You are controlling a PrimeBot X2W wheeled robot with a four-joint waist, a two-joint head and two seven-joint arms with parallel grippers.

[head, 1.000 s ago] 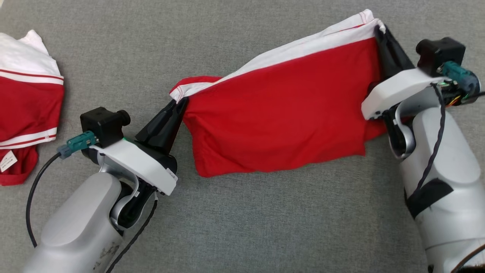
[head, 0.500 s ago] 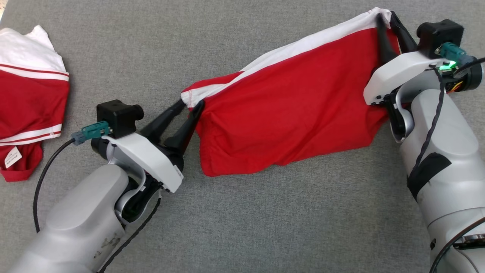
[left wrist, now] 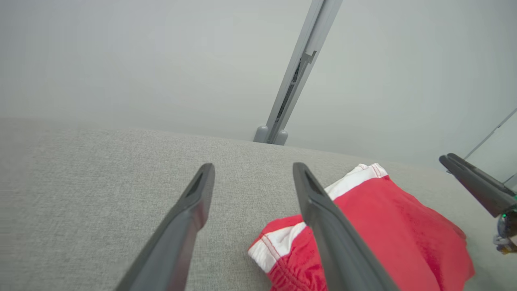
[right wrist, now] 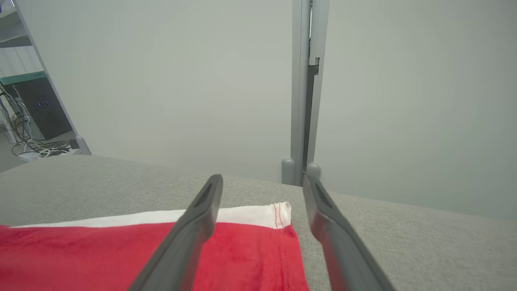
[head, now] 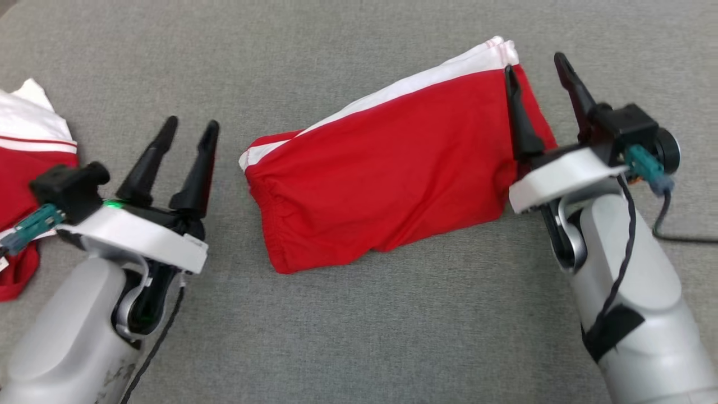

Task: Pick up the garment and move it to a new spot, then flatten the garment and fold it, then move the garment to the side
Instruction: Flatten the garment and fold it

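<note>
Left tool [head: 192, 123]: fingers spread wide with nothing between them; it stands just left of the garment's left end, clear of the cloth.
Right tool [head: 534, 64]: fingers spread wide, gripping nothing; its left finger crosses the garment's right end and its right finger is over bare worktop.
Contact: cannot tell whether that left finger touches the cloth.
Garment [head: 381, 168]: red with a white band along its far edge, folded over and lying on the worktop between the two tools, slanting up to the right in the head view; its left end is gathered.
Worktop [head: 359, 336]: grey woven covering.
Second garment [head: 33, 151]: red and white, at the left edge of the head view, partly behind the left wrist, well apart from the first.
Backdrop: a pale wall and a grey upright post [right wrist: 302, 101] beyond the worktop's far edge.
</note>
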